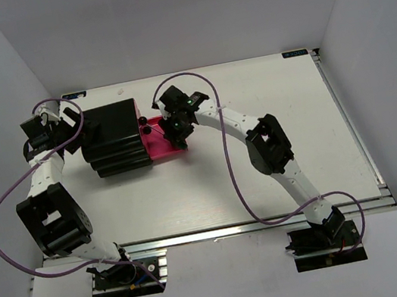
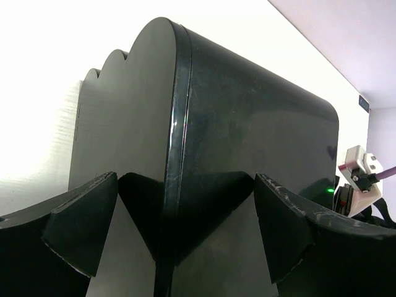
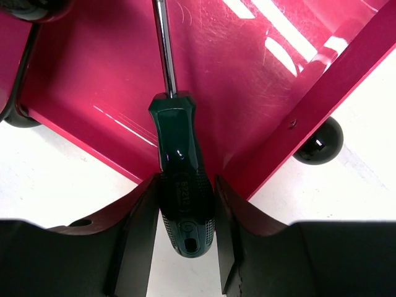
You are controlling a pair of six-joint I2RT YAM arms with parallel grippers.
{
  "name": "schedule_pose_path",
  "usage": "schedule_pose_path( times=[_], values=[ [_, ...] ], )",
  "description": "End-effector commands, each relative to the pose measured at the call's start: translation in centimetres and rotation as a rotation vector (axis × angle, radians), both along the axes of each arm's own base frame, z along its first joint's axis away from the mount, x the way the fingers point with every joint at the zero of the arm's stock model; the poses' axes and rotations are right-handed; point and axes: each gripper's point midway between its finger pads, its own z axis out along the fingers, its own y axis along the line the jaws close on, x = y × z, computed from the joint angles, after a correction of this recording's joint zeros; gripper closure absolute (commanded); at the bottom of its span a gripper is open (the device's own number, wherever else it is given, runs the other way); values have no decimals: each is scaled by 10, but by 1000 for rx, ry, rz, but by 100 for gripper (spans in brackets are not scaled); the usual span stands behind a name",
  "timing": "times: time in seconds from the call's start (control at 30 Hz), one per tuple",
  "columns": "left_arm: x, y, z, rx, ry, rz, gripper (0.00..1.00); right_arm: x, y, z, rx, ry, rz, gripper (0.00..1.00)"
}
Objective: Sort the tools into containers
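- Right gripper (image 3: pixel 184 207): closed down to the handle's width, both fingers clamped on the lower handle of the screwdriver (image 3: pixel 175 139).
- Screwdriver sits at the open pink drawer (image 3: pixel 247 74). The shaft runs in over the drawer floor, the handle crosses the rim near a corner, and the butt hangs out over the white table (image 1: pixel 266 183). I cannot tell whether the tip touches the floor.
- Handling, as a judgement: rigid steel shaft and hard glossy handle, light for this gripper, not fragile. The upper handle looks slick. The stippled band where the fingers sit is the better hold, and the thin round shaft would likely roll or slip.
- The weight is probably biased to the handle, so on release it may tip back out over the rim unless it is carried further in.
- One black knob (image 3: pixel 318 141) shows just outside the drawer front.
- Left gripper (image 2: pixel 182 235): spread wide, holding nothing, fingers either side of the back edge of the black cabinet (image 2: pixel 247 142). Contact not clear.
- Writing: raised characters on the stippled grip, too small to read surely. A dark label (image 1: pixel 294 53) at the far table edge is illegible. No brand made out.
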Motion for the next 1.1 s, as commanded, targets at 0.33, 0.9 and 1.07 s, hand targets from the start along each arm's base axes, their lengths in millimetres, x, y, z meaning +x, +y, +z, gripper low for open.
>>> schedule_pose_path(
  times=[0.33,0.9,1.07],
  values=[
    [-56,-24,-72,-46,319,-40,3,0,3,25,31,-107,109,71],
    [-56,-25,-72,-53,313,-40,4,-7,-6,28,19,-99,100,66],
    [-56,-26,-71,-56,309,-40,3,-9,-10,31,11,-99,89,72]
  ],
)
